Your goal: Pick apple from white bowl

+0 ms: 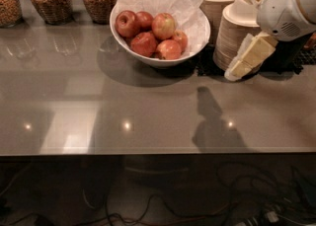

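A wide glossy white bowl (153,60) lined with crinkled white paper stands at the back middle of the grey counter. It holds several red apples (157,35). My gripper (247,57) comes in from the right edge, hanging above the counter in front of the stacked paper bowls, to the right of the white bowl and apart from it. Nothing shows in it.
Two stacks of beige paper bowls (232,27) stand right of the white bowl. Three glass jars of grains and nuts (47,0) line the back left. The grey counter (98,106) ends at a front edge with dark floor and cables below.
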Motion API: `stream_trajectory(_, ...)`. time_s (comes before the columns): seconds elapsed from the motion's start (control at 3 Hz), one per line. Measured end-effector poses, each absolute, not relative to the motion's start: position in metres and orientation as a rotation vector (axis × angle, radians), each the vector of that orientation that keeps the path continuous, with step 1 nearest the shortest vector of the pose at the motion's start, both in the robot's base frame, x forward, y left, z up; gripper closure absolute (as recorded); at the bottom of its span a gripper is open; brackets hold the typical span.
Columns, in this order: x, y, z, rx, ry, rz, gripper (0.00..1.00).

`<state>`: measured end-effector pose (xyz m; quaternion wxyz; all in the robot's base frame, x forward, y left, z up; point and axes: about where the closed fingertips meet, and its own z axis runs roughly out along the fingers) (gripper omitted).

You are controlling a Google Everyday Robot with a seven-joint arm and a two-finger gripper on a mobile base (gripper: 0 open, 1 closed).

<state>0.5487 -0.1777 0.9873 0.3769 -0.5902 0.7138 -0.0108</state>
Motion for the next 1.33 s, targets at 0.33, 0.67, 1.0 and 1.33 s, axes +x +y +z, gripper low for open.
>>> stream_trajectory(0.33, 0.591, -0.162, 0.988, -1.505, 1.759, -0.048, 0.00)
stream_trajectory(0.67, 0.631, -0.142, 0.980, -1.539, 1.735, -0.051, 0.00)
stream_trajectory(1.0, 0.663, -0.110, 0.975, -1.588, 1.700, -0.033, 0.00)
stream_trajectory(1.33, 0.665, -0.104, 0.977, -1.591, 1.689, -0.030, 0.00)
